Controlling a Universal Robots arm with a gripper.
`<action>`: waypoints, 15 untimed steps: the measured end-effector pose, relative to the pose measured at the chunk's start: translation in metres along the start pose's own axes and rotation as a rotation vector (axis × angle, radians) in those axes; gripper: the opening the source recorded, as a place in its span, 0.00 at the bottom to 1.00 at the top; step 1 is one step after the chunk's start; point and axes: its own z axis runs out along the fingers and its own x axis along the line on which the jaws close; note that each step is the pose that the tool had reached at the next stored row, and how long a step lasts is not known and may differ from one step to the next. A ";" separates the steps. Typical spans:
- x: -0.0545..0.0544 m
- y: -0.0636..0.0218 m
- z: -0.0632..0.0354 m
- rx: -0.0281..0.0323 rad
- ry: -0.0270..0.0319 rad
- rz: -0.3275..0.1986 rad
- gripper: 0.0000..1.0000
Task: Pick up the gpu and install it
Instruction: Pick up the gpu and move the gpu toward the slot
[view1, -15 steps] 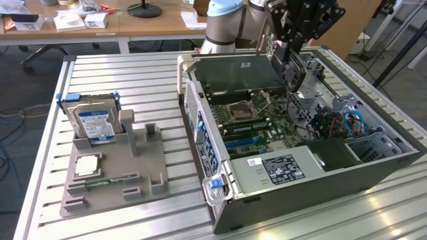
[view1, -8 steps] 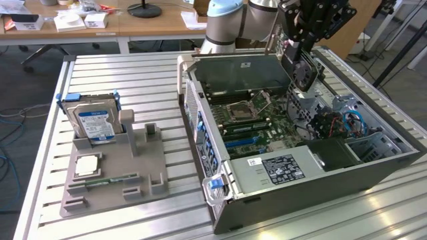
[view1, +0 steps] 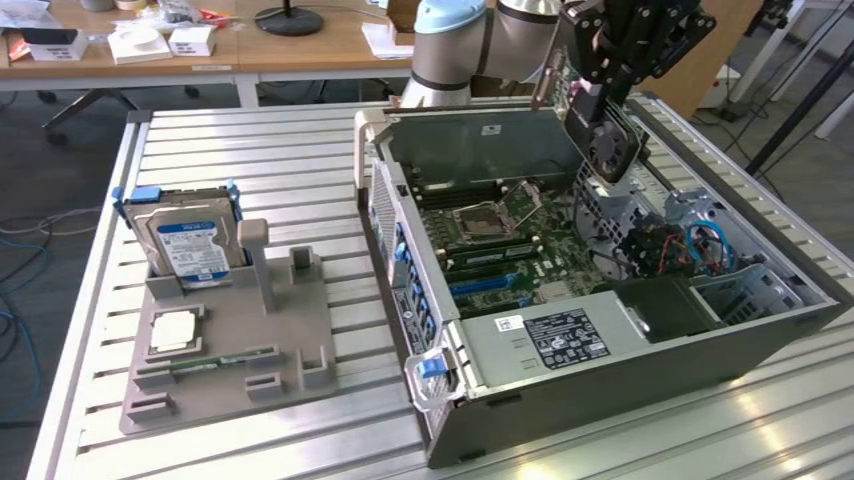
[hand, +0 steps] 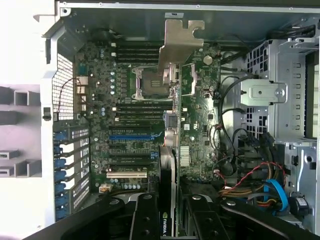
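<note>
Your gripper (view1: 611, 100) is clenched on one end of the gpu (view1: 607, 140), which hangs in the upper right of the exterior view, above the open computer case (view1: 641, 370) and clear of the motherboard (view1: 514, 250). In the wrist view its silver bracket (hand: 180, 42) is the end at the top of the picture, over the CPU socket (hand: 150, 82). I judge this to be the lining-up stage. Treat the fan end as your lowest point, square the card to the blue expansion slot (hand: 130, 136), and stay off the loose cables (view1: 694, 245).
</note>
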 end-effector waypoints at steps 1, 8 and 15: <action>0.000 0.0000 0.0000 -0.0001 0.0003 -0.006 0.26; -0.001 0.0052 0.0008 -0.0001 0.0003 -0.006 0.26; -0.001 0.0133 0.0046 -0.0007 0.0003 -0.007 0.26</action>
